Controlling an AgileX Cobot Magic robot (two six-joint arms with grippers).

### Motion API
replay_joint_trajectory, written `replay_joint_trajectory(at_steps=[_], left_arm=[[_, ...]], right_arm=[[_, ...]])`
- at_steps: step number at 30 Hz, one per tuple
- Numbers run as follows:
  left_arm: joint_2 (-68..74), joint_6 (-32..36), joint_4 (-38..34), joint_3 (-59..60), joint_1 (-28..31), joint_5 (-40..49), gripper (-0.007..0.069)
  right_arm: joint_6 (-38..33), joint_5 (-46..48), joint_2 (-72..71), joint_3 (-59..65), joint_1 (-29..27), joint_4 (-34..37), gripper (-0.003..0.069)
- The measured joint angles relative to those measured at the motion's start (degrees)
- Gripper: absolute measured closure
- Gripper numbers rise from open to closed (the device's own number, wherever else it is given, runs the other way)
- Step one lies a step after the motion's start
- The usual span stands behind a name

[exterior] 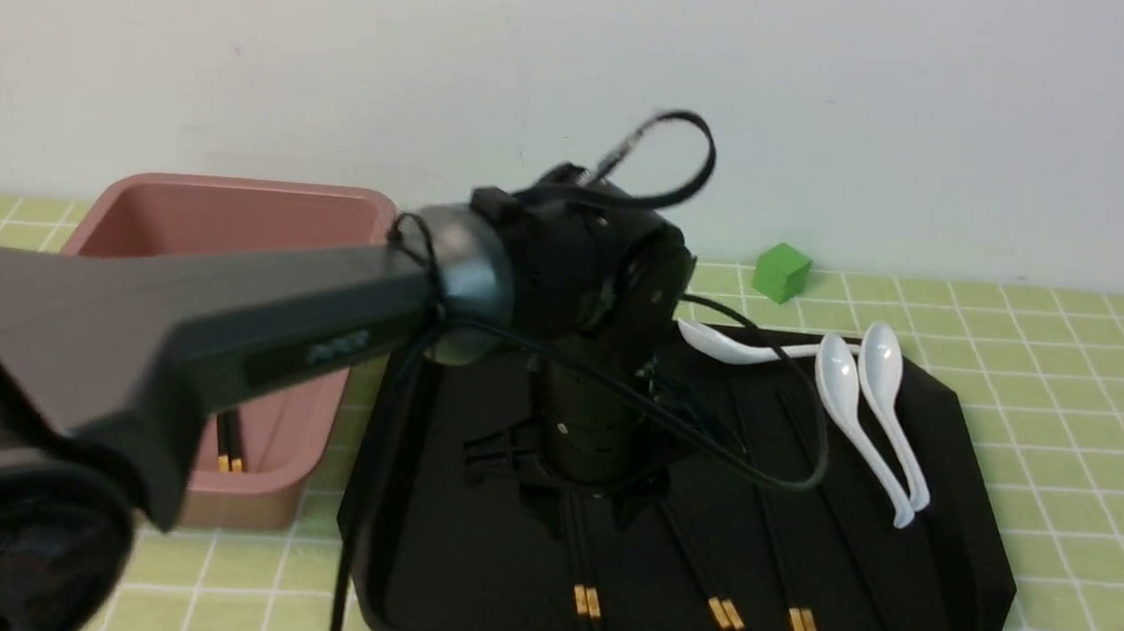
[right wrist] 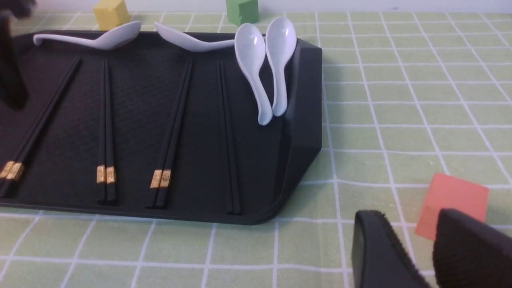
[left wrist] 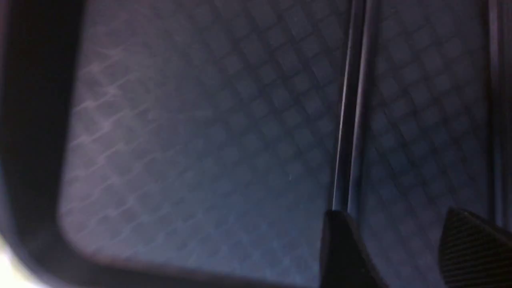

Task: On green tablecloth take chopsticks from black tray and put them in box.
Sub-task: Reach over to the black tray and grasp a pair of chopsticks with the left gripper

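Matt black tray (exterior: pixel 478 550), smooth glossy white spoons (right wrist: pixel 251 52), gold-banded dark chopsticks (right wrist: pixel 172 140), green checked cloth (right wrist: pixel 360 160).

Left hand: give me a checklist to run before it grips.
1. Left hand open: ok, fingertips apart.
2. Chopsticks centred between its fingertips: not ok, the pair runs toward one fingertip.
3. Fingertips low enough to grip: not ok, still too high.
4. Box upright, open-topped: ok, one pair visible inside.
5. Right hand out of the way: ok, seen over the tablecloth, beside the black tray.
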Motion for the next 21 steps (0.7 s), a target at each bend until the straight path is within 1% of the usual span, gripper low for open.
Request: replay_joint_trajectory(at_steps=[4, 9, 12, 14, 15, 16, 19, 21], left_arm=[[3.72, 0.0, 0.73, -0.42, 0.0, -0.69, 0.0284], [5.92, -0.2, 1.39, -0.99, 0.0, -1.34, 0.0321], [6.14, -0.06, 1.05, -1.28, 0.0, -1.38, 0.0386], [6.08, 0.0, 0.46, -1.28, 0.0, -1.5, 0.0475], [5.88, 0.07, 0.28, -1.28, 0.0, -1.5, 0.0505], [5.51, 0.07, 0.03, -1.28, 0.0, -1.45, 0.0519], [3.86, 0.49, -0.41, -0.82, 0.0, -0.93, 0.0512], [0.17, 3.08, -0.42, -0.57, 0.21, 0.6, 0.0511]], right_arm=[[0.0, 0.0, 0.0, 0.0, 0.0, 0.0, 0.0419], [0.0, 0.0, 0.0, 0.0, 0.0, 0.0, 0.0419], [0.0, 0.0, -0.05, 0.0, 0.0, 0.0, 0.0419], [0.0, 0.0, -0.05, 0.0, 0.0, 0.0, 0.0419], [0.0, 0.0, -0.05, 0.0, 0.0, 0.0, 0.0419], [0.0, 0.0, -0.05, 0.0, 0.0, 0.0, 0.0419], [0.0, 0.0, -0.05, 0.0, 0.0, 0.0, 0.0419], [0.0, 0.0, -0.05, 0.0, 0.0, 0.0, 0.0419]])
